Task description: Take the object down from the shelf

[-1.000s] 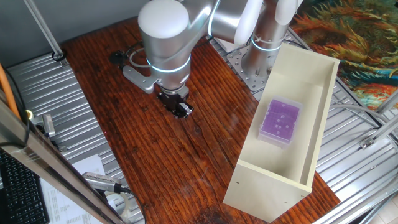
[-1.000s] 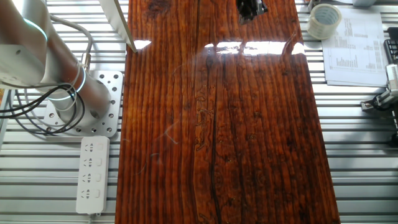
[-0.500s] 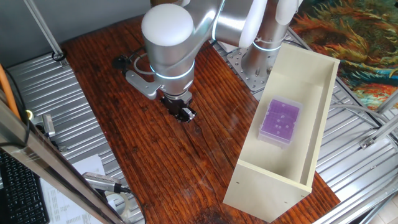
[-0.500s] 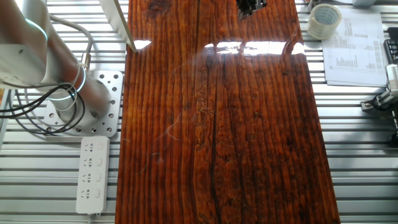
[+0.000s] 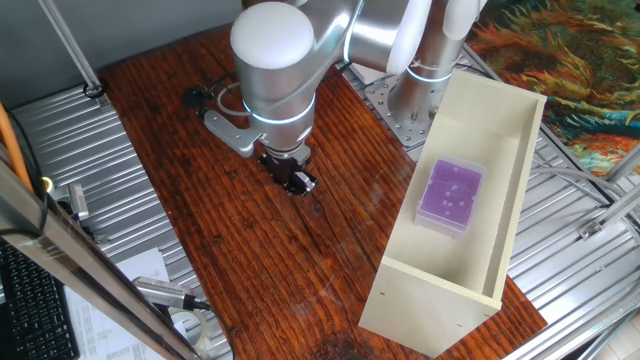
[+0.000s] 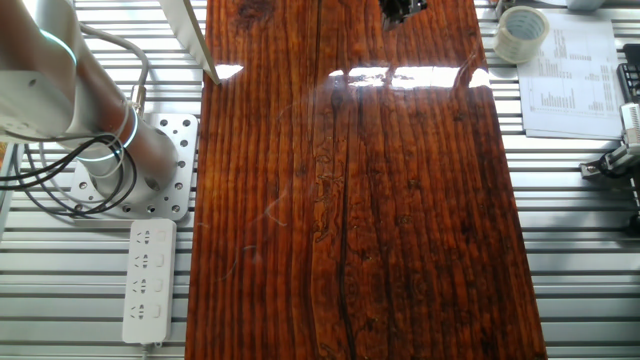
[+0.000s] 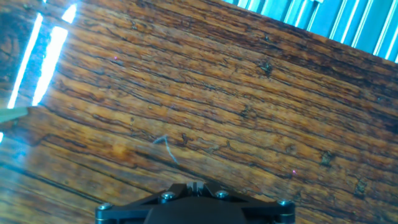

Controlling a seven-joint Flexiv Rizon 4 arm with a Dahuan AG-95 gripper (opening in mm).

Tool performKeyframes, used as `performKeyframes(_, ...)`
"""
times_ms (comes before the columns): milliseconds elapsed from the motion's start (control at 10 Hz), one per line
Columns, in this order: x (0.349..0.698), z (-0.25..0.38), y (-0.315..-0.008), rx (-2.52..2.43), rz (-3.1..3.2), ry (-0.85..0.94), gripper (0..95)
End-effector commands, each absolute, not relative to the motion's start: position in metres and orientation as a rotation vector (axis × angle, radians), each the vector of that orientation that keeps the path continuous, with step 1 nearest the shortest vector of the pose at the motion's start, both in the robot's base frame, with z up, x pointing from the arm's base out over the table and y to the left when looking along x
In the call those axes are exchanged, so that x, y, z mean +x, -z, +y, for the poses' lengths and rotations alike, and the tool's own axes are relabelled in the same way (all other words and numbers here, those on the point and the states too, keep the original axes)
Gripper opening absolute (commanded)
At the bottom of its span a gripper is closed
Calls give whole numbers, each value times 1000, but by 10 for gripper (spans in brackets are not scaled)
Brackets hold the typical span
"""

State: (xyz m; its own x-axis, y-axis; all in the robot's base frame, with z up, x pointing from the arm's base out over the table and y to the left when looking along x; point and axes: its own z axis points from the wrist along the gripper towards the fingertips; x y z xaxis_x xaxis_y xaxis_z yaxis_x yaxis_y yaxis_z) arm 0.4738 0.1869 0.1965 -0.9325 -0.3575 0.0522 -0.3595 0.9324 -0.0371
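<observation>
Purple translucent plastic box point(image 5: 450, 195) lies inside the cream panelled shelf point(image 5: 515, 150), well apart from the jaws over the wooden desk point(image 5: 200, 200); jaw state unclear.

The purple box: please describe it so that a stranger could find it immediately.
Find the long cream shelf at the edge of the wooden table. Inside it lies the purple box, small, flat, translucent, with pale dots on top; it is the only thing there.
</observation>
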Motion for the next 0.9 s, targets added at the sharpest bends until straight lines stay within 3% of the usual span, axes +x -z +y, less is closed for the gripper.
performKeyframes(100, 474, 197, -199, 546, -3042, -82, 0)
performKeyframes(900, 471, 214, -199, 503, -3042, -102, 0)
